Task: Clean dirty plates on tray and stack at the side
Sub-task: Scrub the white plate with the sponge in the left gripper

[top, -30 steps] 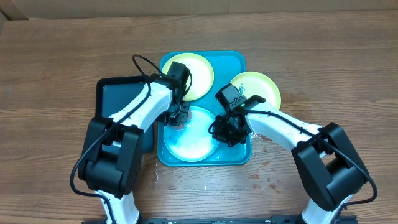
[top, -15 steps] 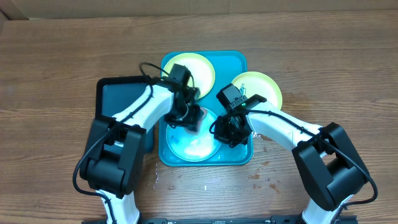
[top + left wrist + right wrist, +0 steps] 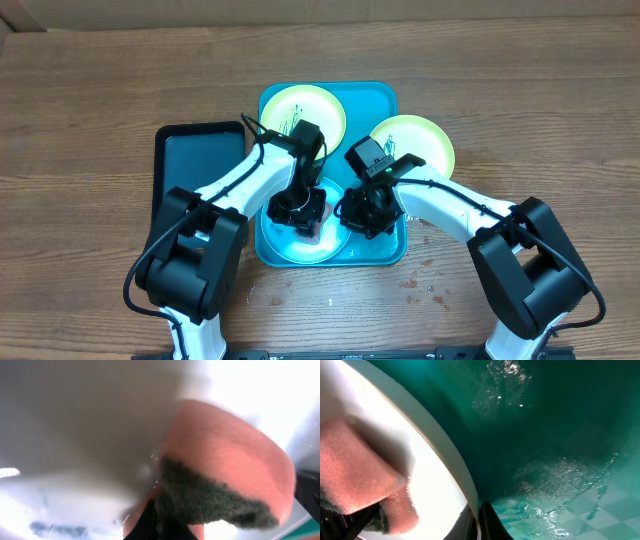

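A white plate [image 3: 290, 240] lies at the front of the turquoise tray [image 3: 375, 95]. My left gripper [image 3: 303, 212] is over it, shut on a pink sponge [image 3: 230, 475] with a dark green scouring face, pressed to the plate's wet surface [image 3: 60, 505]. A blue smear [image 3: 50, 527] shows on the plate. My right gripper [image 3: 352, 215] is shut on this plate's right rim [image 3: 445, 460], one finger on each side. A second plate [image 3: 300, 108], with a dark scribble, sits at the tray's back. A third plate [image 3: 420, 140] lies at the tray's right edge, mostly on the table.
A black tray [image 3: 200, 165] lies on the wooden table left of the turquoise tray. The turquoise tray floor [image 3: 560, 435] is wet. Water drops dot the table [image 3: 420, 280] in front of the tray.
My left gripper has carried the sponge from the front plate's back-left part toward its middle and front. The right gripper has stayed on the rim.
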`<act>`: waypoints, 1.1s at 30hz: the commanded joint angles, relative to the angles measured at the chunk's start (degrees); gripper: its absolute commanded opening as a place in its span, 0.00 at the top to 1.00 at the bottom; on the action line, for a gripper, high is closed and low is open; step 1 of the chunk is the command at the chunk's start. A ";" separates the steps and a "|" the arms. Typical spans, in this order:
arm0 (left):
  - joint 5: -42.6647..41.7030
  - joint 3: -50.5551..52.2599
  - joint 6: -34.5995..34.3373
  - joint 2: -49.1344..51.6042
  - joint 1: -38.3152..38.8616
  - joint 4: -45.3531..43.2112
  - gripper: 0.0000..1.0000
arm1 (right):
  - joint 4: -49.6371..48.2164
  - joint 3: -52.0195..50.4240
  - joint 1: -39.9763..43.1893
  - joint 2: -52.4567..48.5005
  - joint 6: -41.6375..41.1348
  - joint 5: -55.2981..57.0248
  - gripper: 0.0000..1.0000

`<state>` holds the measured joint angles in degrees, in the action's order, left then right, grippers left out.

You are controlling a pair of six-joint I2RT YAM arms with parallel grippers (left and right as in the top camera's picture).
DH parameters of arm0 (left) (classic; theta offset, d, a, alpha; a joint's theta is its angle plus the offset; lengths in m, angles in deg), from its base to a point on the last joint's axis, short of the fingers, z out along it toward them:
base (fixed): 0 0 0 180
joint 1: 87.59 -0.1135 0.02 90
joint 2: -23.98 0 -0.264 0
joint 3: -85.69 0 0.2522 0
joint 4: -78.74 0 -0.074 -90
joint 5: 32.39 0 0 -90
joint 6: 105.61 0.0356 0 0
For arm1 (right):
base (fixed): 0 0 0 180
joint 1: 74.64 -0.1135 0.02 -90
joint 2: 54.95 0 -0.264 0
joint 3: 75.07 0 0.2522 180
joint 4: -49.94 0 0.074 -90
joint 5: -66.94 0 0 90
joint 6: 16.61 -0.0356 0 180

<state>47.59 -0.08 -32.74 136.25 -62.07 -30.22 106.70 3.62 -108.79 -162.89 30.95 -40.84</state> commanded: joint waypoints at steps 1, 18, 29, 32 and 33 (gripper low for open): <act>21.46 4.31 -8.46 2.36 -1.36 1.16 0.96 | 0.96 -0.90 1.11 -0.44 -0.85 3.76 0.96; 34.86 5.70 -14.16 0.31 -8.87 3.80 0.96 | 0.79 -0.90 1.68 -0.44 -1.11 4.17 0.96; -10.40 5.20 12.09 0.33 -8.83 -9.18 0.96 | -0.70 -0.90 1.77 -0.44 -3.41 4.17 0.96; -22.91 5.22 16.74 0.33 -7.23 -11.58 0.96 | -1.03 -0.87 1.77 -0.44 -3.48 4.20 0.96; -25.22 5.20 17.05 0.33 -6.51 -12.11 0.96 | -0.98 -0.87 1.77 -0.44 -3.45 4.20 0.96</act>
<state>42.11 3.44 -24.08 133.54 -71.79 -40.47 106.18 3.60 -107.17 -162.89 28.15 -40.56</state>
